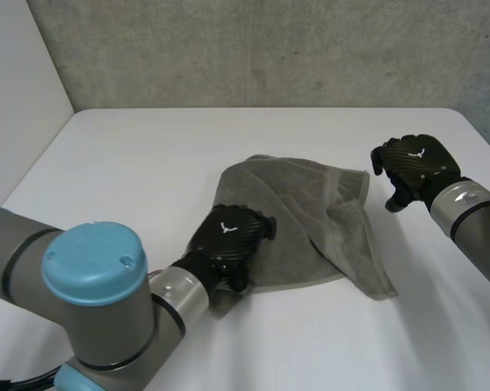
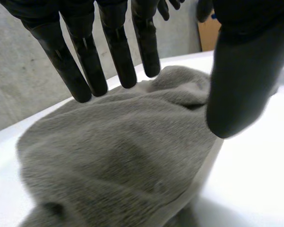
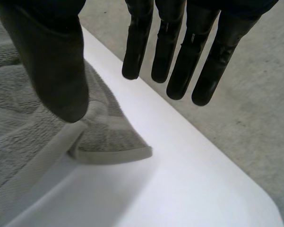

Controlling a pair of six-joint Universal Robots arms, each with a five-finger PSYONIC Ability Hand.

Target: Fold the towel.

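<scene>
A grey towel (image 1: pixel 310 216) lies loosely bunched in the middle of the white table (image 1: pixel 139 155), one flap trailing toward the near right. My left hand (image 1: pixel 228 235) rests over the towel's near left part. In the left wrist view its fingers (image 2: pixel 87 59) are straight with the thumb spread wide, and the towel (image 2: pixel 123 161) lies under the palm, not gripped. My right hand (image 1: pixel 416 167) hovers just right of the towel's far right corner. In the right wrist view that hand (image 3: pixel 179 52) is open, its thumb above the towel's corner (image 3: pixel 108 142).
A grey concrete wall (image 1: pixel 269 49) stands behind the table. The table's right edge (image 3: pixel 255 189) runs close beyond my right hand, with grey floor (image 3: pixel 255 118) past it. Bare white tabletop surrounds the towel on all sides.
</scene>
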